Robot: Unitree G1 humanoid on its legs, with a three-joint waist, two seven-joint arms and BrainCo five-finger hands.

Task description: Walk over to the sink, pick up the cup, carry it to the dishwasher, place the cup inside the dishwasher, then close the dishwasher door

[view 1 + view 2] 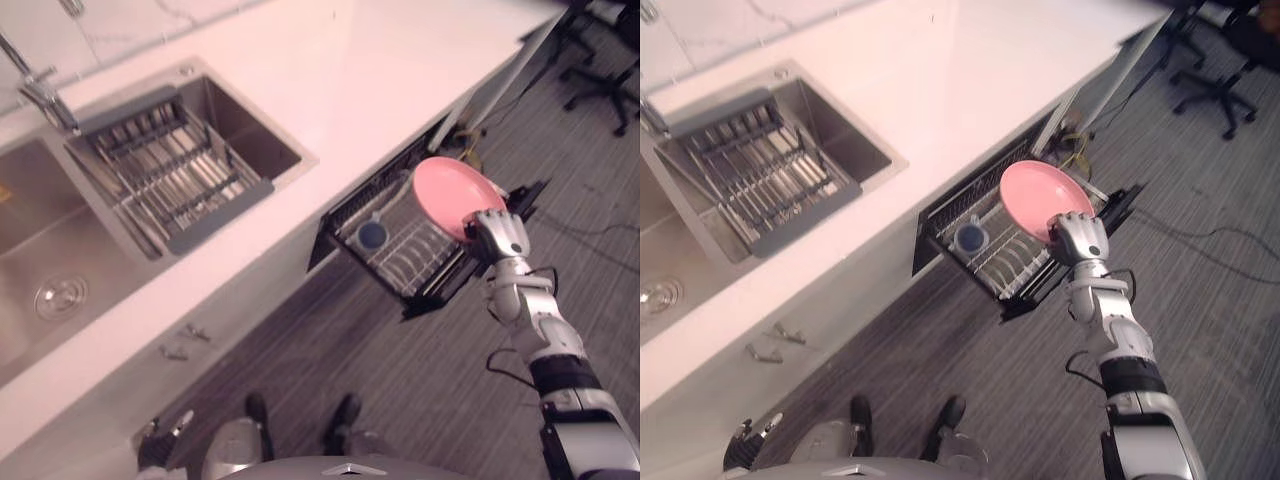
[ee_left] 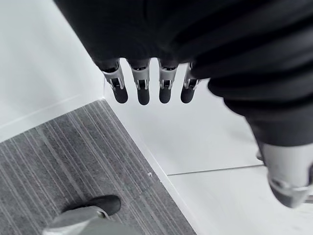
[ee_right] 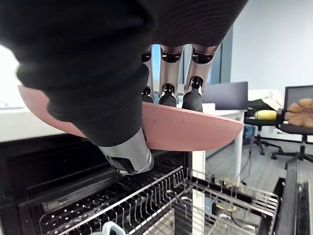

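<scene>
One long pale table [image 1: 330,90] takes up most of my head views, with the steel sink [image 1: 40,250] set into it on my left. The open dishwasher [image 1: 335,215] is below its front edge, its wire rack [image 1: 425,260] pulled out over the carpet. What I hold above that rack is a pink plate [image 1: 450,190], not the cup. The right hand [image 1: 500,235] is clenched on the plate's rim, fingers [image 3: 169,73] over the top face and thumb beneath. The blue cup [image 1: 372,235] already sits in the rack, at the end nearer the sink, apart from the plate. To do this step well, I judge I should tip the plate onto its edge and line it up with the tines, clear of the cup. Then I should lower it slowly and loosen the hand only once the rim is seated between wires. My left hand [image 2: 161,44] hangs idle by the cabinet front, fingers straight and holding nothing.
</scene>
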